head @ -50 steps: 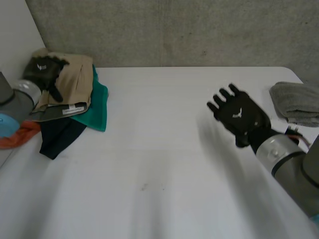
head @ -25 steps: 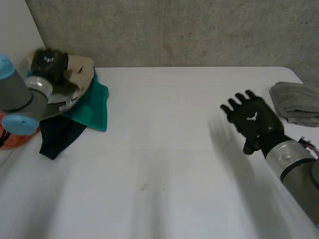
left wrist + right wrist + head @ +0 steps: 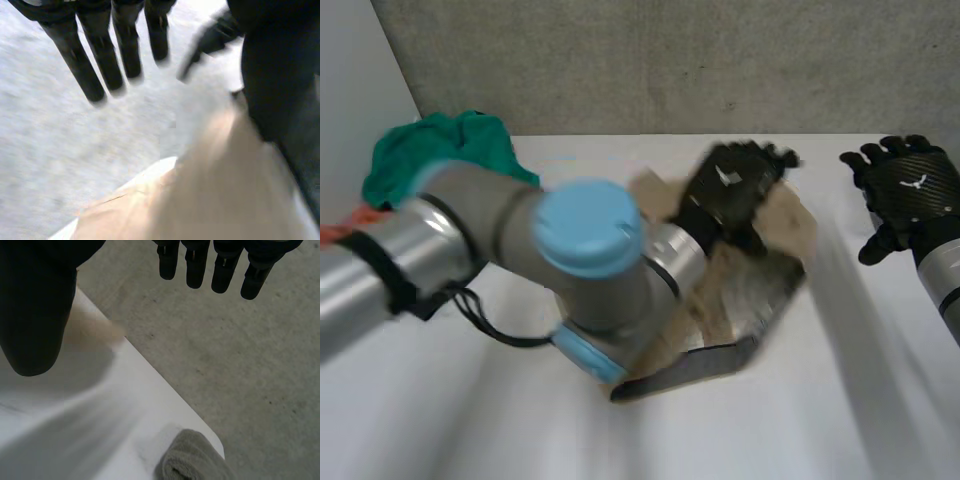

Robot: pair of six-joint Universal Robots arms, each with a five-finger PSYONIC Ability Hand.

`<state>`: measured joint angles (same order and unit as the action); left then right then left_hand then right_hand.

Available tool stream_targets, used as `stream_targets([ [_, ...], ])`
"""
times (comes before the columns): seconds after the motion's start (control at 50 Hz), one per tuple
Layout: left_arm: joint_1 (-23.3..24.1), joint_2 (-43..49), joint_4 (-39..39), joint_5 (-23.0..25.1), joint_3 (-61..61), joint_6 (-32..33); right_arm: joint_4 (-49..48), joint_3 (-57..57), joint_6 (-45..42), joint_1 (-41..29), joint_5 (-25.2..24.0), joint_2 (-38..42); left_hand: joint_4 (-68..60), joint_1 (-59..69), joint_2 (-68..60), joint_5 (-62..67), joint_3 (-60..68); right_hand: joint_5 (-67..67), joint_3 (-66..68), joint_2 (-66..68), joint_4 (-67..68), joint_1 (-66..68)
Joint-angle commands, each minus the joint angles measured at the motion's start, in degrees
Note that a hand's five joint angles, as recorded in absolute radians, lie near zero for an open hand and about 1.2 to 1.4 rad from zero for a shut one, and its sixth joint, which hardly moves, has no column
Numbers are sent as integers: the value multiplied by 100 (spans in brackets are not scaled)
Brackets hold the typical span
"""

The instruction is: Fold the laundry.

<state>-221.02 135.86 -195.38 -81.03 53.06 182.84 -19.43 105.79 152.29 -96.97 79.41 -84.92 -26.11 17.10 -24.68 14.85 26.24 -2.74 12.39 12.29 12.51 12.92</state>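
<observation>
The left robot hand (image 3: pixel 730 190) is open over the middle of the tabletop (image 3: pixel 820 420). In its wrist view the fingers (image 3: pixel 102 60) are straight and spread, and the thumb (image 3: pixel 272 75) stands off to one side. The beige cloth (image 3: pixel 775 250) lies directly under the palm and comes up against the thumb. From there it spreads toward the robot in a loose, creased sheet. It looks like a smooth woven fabric, with a darker band along its near edge, which lies on the tabletop.

The left arm (image 3: pixel 520 240), grey with a light-blue cap, reaches across from the left side. The right robot hand (image 3: pixel 905 185) is near the cloth on the right, apart from it. It is open, with straight fingers and nothing in it.

A crumpled green cloth (image 3: pixel 440 150) is bunched at the far left of the tabletop, well apart from the beige one. A bit of orange cloth (image 3: pixel 338 222) shows beside it at the edge. In the right wrist view a folded grey towel (image 3: pixel 192 462), thick and nubby, sits at a corner of the smooth white tabletop. Rough grey concrete lies beyond it.
</observation>
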Motion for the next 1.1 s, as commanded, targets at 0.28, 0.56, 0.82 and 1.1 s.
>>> stream_targets([
  [0.28,-1820,-1809,35,253,1434,874,1704,-481,451,292,-127,204,1438,-537,1295,-1312,-1451,274,-239,-229,-251,-292],
  [0.56,-3518,-202,519,1273,952,2914,1258,-15,284,-15,-119,1056,1253,-352,1111,-1127,-1266,-339,374,384,362,321],
  [0.82,-3572,1064,466,1581,178,3143,71,407,170,-33,-163,1425,432,469,289,-305,-444,-1600,1635,1645,1623,1582],
  [1.1,-3396,1566,396,1328,-341,3635,-210,345,-243,29,-49,1716,-5389,6290,-5532,5515,5376,-6726,6761,6771,6749,6708],
])
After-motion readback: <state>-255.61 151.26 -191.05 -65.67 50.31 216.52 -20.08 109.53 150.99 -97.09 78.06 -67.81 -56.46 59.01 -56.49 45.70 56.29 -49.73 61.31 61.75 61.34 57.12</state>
